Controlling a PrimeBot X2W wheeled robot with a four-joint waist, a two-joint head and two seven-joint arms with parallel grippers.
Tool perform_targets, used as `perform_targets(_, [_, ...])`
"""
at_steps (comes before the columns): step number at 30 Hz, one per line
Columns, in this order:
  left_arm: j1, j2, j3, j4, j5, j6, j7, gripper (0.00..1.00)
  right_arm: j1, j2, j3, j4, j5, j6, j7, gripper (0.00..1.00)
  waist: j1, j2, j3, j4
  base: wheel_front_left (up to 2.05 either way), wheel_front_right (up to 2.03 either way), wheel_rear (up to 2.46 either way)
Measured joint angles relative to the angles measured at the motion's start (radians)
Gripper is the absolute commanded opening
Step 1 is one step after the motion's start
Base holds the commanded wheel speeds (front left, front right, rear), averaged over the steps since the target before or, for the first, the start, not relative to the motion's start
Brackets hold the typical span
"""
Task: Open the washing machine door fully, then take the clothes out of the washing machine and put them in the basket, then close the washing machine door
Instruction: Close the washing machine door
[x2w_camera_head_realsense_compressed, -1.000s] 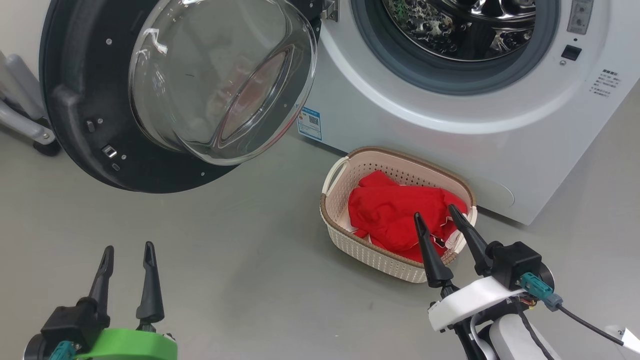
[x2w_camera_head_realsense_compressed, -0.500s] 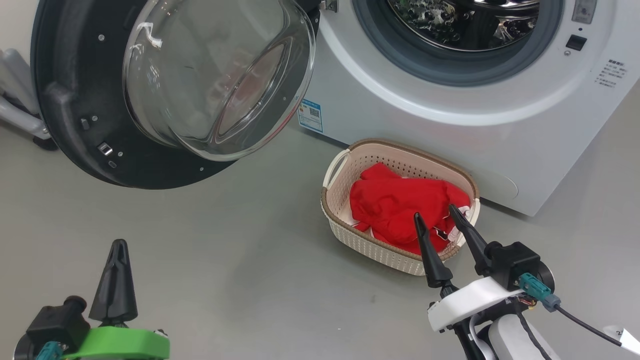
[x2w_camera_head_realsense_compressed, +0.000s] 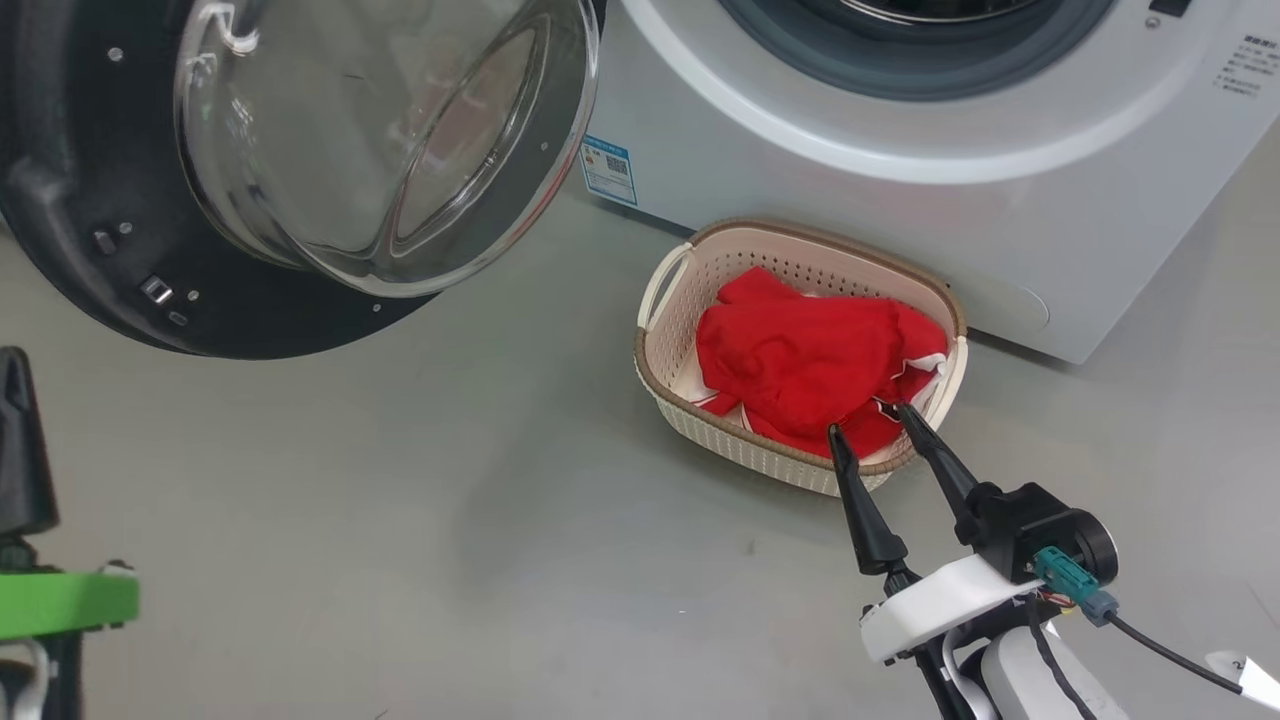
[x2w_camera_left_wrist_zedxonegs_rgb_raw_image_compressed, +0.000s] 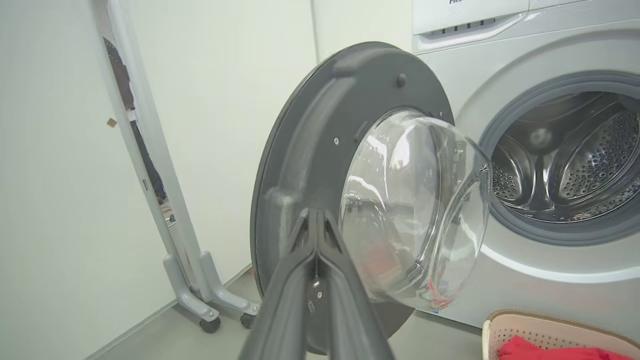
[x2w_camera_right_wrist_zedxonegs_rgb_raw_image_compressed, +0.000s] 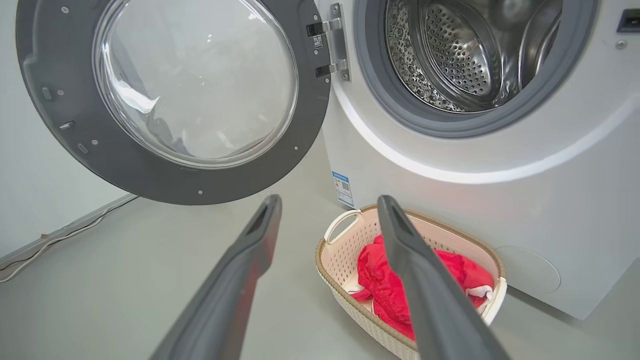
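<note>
Closing our left gripper (x2w_camera_left_wrist_zedxonegs_rgb_raw_image_compressed: 316, 216), likely to push the washing machine door (x2w_camera_left_wrist_zedxonegs_rgb_raw_image_compressed: 300, 150) shut.
Its fingers, spread a second ago, now press together; our right gripper (x2w_camera_head_realsense_compressed: 868, 420) stays spread near the clothes (x2w_camera_head_realsense_compressed: 800, 360) in the basket (x2w_camera_head_realsense_compressed: 800, 228).

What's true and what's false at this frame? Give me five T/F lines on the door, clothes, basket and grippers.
1. The washing machine door stands open. True.
2. The basket sits on the floor in front of the washing machine. True.
3. The clothes lie inside the washing machine. False: they lie in the basket.
4. The left gripper is shut. True.
5. The right gripper grips red cloth. False: its jaws stand open and empty, by the basket's near rim.
</note>
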Motion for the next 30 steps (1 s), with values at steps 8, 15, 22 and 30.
perform_targets(8, [-0.145,0.15,0.137,0.001,-0.061,-0.012,0.031,0.0,-0.037,-0.012,0.011,-0.008,-0.027,0.0,0.0,1.0,0.0,0.0,0.069,-0.045,0.0,0.0,0.0])
perform_targets(15, [-0.291,0.22,0.239,0.088,-0.193,-0.02,0.109,0.0,-0.062,-0.034,0.006,-0.013,-0.043,0.0,0.0,1.0,0.0,0.0,0.122,-0.089,0.0,0.0,0.0])
perform_targets(22, [-0.391,0.277,0.327,0.237,-0.299,-0.015,0.198,0.0,-0.083,-0.033,0.012,-0.013,-0.044,0.0,0.0,1.0,0.0,0.0,0.152,-0.128,0.0,0.0,0.0])
perform_targets(30, [-0.503,0.306,0.472,0.486,-0.455,0.078,0.337,0.0,-0.095,-0.031,0.012,-0.012,-0.044,0.0,0.0,1.0,0.0,0.0,0.167,-0.173,0.0,0.0,0.0])
